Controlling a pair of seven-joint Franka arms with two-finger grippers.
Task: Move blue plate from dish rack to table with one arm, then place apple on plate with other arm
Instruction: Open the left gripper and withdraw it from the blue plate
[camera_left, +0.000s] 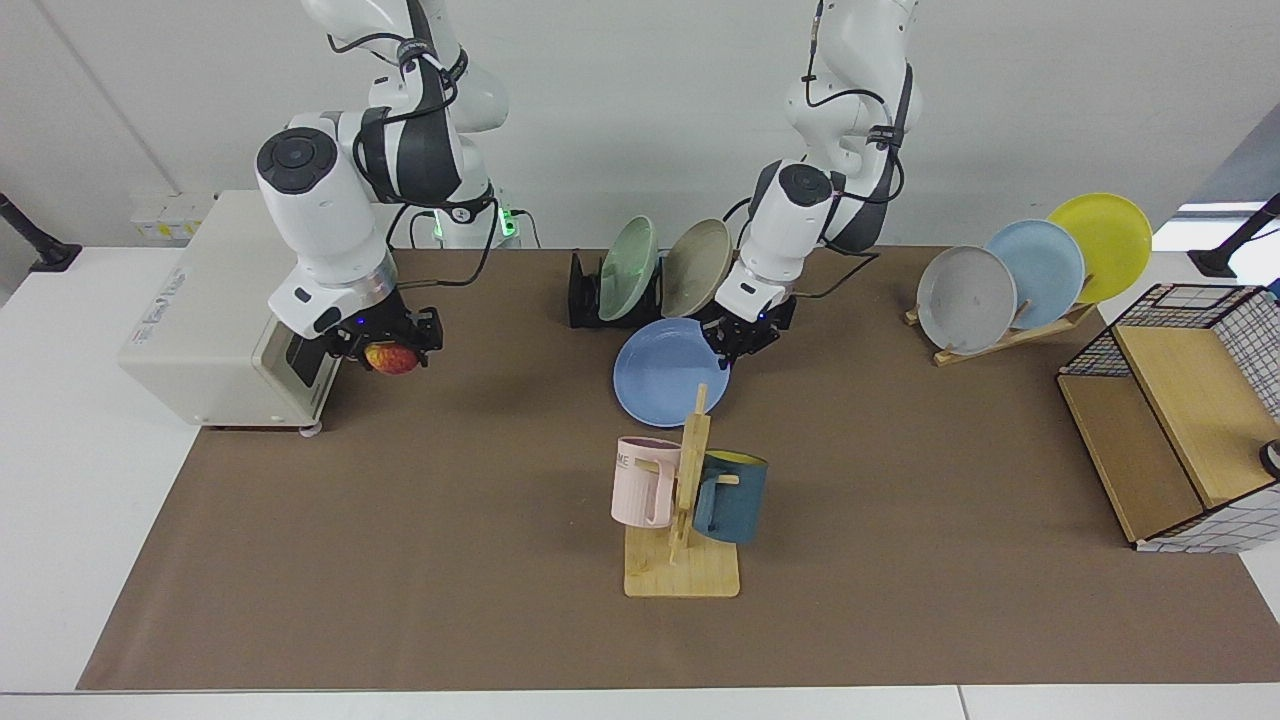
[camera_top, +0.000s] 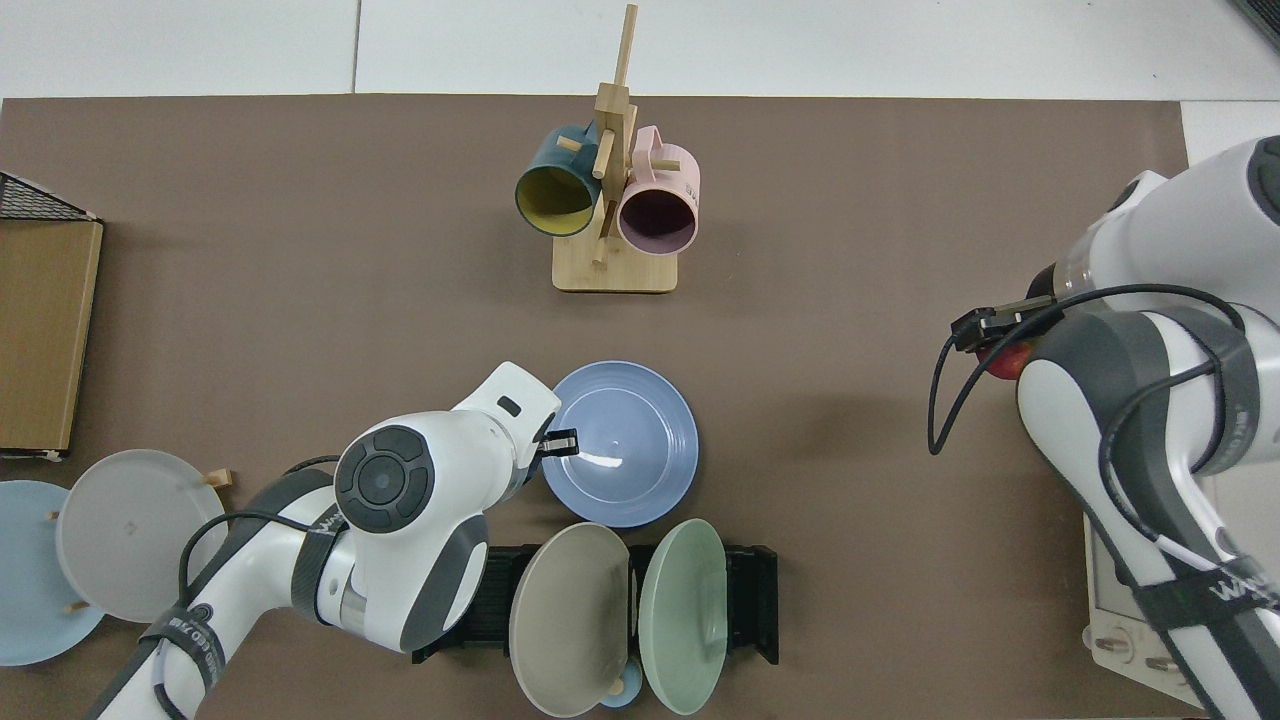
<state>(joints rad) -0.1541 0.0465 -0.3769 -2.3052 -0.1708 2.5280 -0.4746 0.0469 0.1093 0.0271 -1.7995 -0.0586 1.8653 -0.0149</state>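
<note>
At nine o'clock on the desk (camera_left: 480, 520), beside a white box (camera_left: 205, 320), the right gripper (camera_left: 385, 352) pinches the apple (camera_left: 391, 358) in its jaws. Centre, the left gripper (camera_left: 738, 338) clamps the blue plate (camera_left: 660, 375), low before the dish rack (camera_left: 585, 295), the mug tree (camera_left: 685, 500) at six o'clock close by.

Six plates (camera_left: 671, 372), two mugs (camera_left: 644, 481), one apple (camera_left: 392, 358), two racks (camera_left: 590, 292), one mug tree (camera_left: 686, 520).
</note>
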